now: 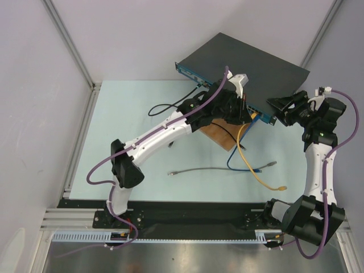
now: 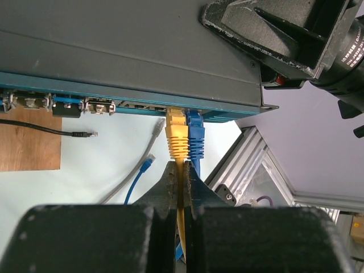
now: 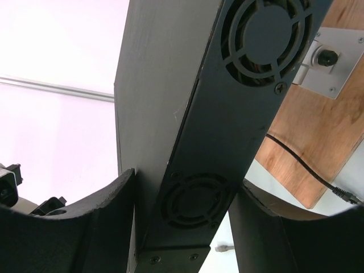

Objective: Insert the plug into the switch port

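The step in hand is judged to be the last push of the yellow plug [image 2: 177, 133] into its port. It is best done with the push kept straight along the socket, square to the teal front face, so that the plug is not cocked against the blue plug [image 2: 195, 133] just beside it on the right. Since the grip is taken on the yellow cable [image 2: 181, 199] just behind the boot, buckling is to be guarded against. Whether the latch has caught cannot be told. The switch [image 1: 250, 62] lies at the far side of the table [image 1: 136, 131], right of centre, partly over a wooden board [image 2: 28, 139]. The left gripper [image 2: 181, 176] is pinched together on the yellow cable. The right gripper [image 3: 185, 187] is spread wide and appears clamped across the switch's right end, by which the box is braced.
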Available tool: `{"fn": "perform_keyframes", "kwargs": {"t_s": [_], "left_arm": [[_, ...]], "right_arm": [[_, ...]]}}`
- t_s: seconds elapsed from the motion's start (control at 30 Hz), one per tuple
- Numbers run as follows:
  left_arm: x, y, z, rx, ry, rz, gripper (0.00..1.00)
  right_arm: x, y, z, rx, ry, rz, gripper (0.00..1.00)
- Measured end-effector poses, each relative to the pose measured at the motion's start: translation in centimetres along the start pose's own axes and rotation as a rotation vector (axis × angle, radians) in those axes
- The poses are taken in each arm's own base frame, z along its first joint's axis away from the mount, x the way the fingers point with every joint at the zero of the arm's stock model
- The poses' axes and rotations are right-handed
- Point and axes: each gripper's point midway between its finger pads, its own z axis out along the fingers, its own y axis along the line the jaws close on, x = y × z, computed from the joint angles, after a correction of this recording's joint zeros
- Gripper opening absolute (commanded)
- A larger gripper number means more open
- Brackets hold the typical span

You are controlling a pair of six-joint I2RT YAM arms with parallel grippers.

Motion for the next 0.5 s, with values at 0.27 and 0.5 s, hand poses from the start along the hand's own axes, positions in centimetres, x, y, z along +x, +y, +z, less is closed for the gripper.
{"fn": "perform_keyframes", "kwargs": {"t_s": [0.27,0.5], "left_arm": [[-0.05,0.08,0.32,0.014,0.011,0.021,0.0],[-0.03,0.13,0.37,0.026,0.018,0.048,0.0]], "right_arm": [[-0.16,-0.09,0.06,-0.005,-0.023,-0.007,0.0],[-0.23,-0.1,0.13,-0.003,-0.028,-0.01,0.0]]}}
